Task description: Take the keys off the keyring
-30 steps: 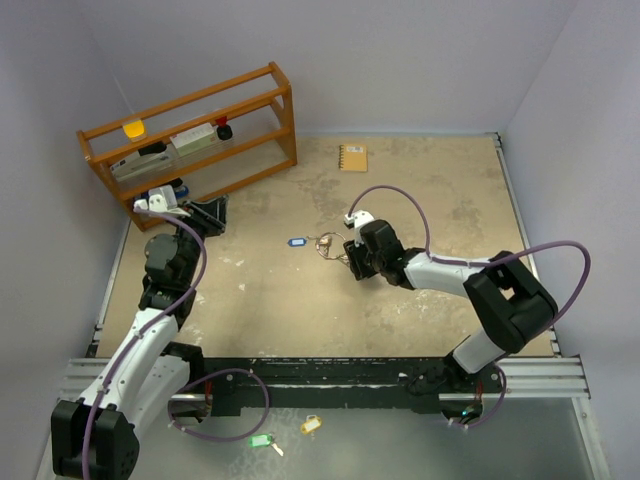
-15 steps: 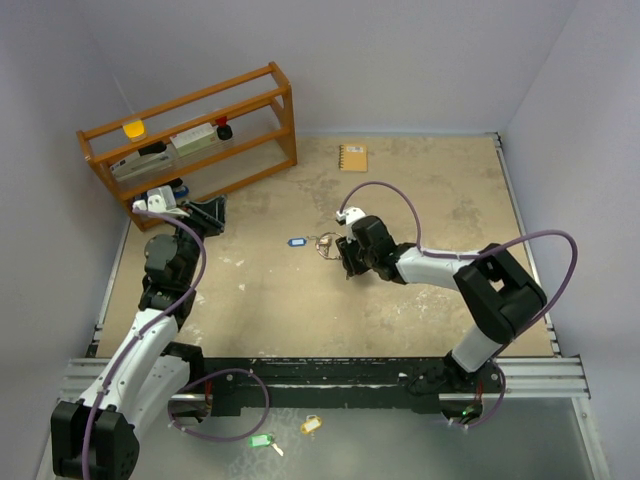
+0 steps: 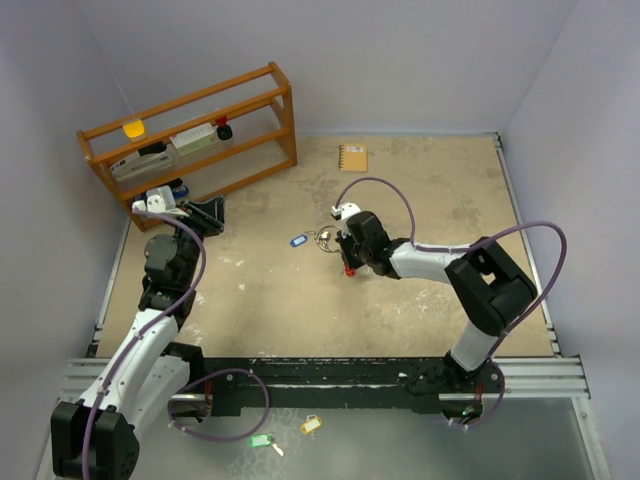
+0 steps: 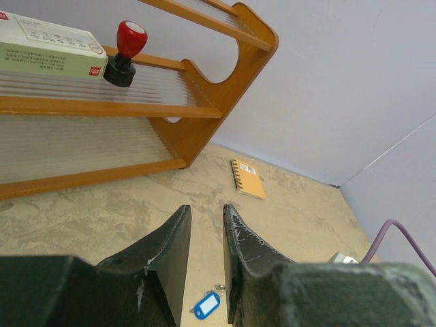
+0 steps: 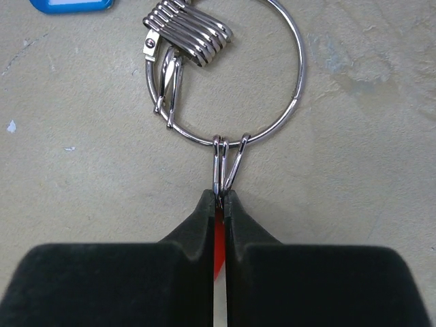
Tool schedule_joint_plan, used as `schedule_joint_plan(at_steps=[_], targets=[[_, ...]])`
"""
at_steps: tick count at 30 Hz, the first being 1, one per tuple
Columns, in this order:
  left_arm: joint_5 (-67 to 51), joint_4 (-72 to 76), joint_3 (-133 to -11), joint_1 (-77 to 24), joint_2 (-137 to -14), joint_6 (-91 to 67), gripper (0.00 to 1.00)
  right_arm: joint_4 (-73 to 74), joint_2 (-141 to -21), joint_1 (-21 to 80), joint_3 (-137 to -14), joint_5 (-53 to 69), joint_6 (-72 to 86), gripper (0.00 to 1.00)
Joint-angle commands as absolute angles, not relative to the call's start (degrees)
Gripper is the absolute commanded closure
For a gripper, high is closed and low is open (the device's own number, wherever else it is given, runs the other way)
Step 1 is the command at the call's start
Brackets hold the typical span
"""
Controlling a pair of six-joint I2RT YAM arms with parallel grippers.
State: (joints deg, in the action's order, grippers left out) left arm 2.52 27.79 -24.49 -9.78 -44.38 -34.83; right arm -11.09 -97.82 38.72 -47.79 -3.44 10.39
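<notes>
While right claw point(image 5: 219, 199) clamps red tag point(image 5: 219, 248), arm point(image 3: 430, 262) outstretched

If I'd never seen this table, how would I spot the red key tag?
At the middle of the sandy table, the right claw reaches to a silver wire keyring. The red tag is the thin strip pinched edge-on between the claw's fingers, hooked to the ring by small split rings. Unlike the blue tag lying flat beyond the ring, it is red and gripped.

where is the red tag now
The red tag is pinched in the right end effector, just below the keyring in the right wrist view; from above it lies mid-table, right of the blue tag.
</notes>
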Motion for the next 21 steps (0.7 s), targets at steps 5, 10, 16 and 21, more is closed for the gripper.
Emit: schedule_joint_plan(at_steps=[5, 10, 16, 21], targets=[[2.7, 30.1, -24.6, -9.7, -44.7, -33.5, 0.77, 1.2, -91.8, 41.5, -53.2, -10.2, 7.8, 1.00], [0.3, 33.9, -25.9, -9.7, -47.0, -33.4, 0.78, 4.1, -82.9, 43.1, -59.0, -12.7, 4.9, 1.00], [-9.8, 40.1, -28.6, -10.1, -53.6, -31.7, 0.78, 5.5, -75.3, 43.3, -63.2, -6.2, 4.6, 1.00], [-15.9, 42.8, -30.2, -14.1, -57.0, -26.0, 0.70, 5.6, -71.5, 43.7, -64.1, -1.8, 6.1, 1.00]])
